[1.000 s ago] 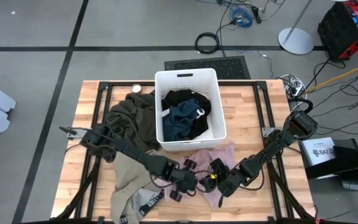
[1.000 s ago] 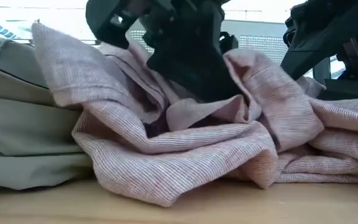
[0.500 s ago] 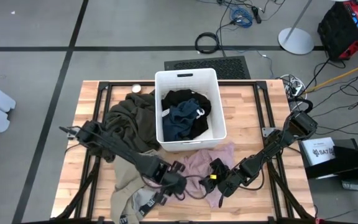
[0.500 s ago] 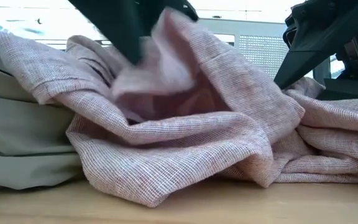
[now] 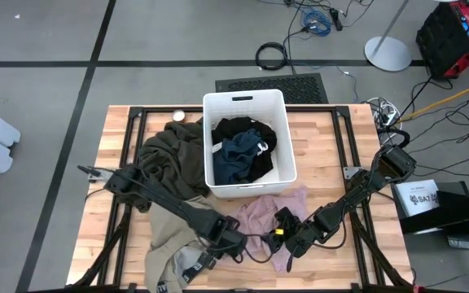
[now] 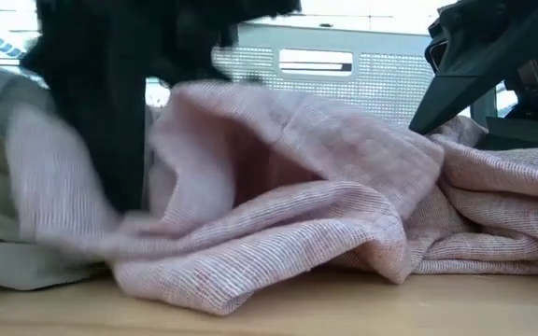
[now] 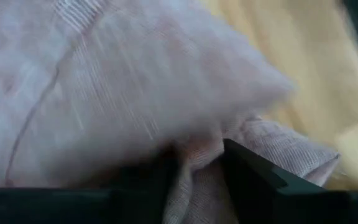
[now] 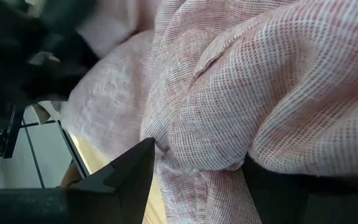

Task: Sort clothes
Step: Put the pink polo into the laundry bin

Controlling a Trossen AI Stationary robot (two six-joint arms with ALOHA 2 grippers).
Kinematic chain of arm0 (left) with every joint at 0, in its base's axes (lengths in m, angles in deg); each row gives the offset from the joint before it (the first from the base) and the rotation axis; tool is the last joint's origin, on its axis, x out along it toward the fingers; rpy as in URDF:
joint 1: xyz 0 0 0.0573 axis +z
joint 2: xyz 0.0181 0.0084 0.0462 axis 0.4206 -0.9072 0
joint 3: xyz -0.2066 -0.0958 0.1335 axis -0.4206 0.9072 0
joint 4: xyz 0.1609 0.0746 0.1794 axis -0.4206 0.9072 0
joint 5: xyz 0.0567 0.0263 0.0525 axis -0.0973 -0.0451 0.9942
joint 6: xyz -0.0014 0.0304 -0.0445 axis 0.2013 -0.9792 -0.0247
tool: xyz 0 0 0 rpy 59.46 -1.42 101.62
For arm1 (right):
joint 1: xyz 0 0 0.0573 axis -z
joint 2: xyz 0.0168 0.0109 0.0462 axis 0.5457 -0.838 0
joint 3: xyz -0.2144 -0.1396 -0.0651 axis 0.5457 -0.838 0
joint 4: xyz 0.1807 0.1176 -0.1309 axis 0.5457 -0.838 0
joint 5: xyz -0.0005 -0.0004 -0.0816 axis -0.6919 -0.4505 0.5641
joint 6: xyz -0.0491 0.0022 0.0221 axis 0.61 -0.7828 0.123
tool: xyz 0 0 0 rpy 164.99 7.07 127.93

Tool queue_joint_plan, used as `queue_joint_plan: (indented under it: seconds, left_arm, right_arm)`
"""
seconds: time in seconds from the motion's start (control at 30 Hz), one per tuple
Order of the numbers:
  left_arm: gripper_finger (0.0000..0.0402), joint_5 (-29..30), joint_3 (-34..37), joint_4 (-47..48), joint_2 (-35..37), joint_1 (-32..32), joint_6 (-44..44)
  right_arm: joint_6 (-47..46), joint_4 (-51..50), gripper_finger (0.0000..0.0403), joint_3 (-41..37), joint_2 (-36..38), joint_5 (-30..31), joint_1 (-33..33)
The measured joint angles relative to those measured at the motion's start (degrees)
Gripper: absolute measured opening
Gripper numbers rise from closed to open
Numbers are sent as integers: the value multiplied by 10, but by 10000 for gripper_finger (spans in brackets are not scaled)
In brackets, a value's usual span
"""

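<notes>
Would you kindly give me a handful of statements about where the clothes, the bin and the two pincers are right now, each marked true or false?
1. The white bin holds black and navy-teal garments. True.
2. The pale pink garment lies inside the bin. False: it lies on the table in front of the bin.
3. Both the left pincer and the right pincer are at the pale pink garment, each with its fabric between the fingers. True.
4. The dark olive garment lies to the right of the bin. False: it is heaped at the bin's left side.
5. The beige garment hangs from the right pincer. False: it lies on the table near the left arm.
</notes>
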Motion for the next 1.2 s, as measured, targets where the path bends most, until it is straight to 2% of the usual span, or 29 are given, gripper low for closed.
queue_joint_plan:
  seconds: [0.23,0.4,0.57,0.73,0.97,1.2]
  left_arm:
    - [148,-13,-1,-42,-55,13,-54]
    - [148,-25,0,-100,-50,22,-89]
    - [148,-18,2,-172,-45,39,-87]
    - [148,-13,2,-213,-46,59,-85]
    - [148,94,-7,-250,-43,68,-71]
    - [148,101,-13,-279,-43,68,-73]
  right_arm:
    - [12,0,224,0,0,-1,0]
    - [19,0,224,0,0,0,0]
    - [45,-1,224,0,0,2,0]
    - [23,0,224,0,0,18,0]
    - [17,1,224,0,0,15,0]
    - [46,0,224,0,0,10,-2]
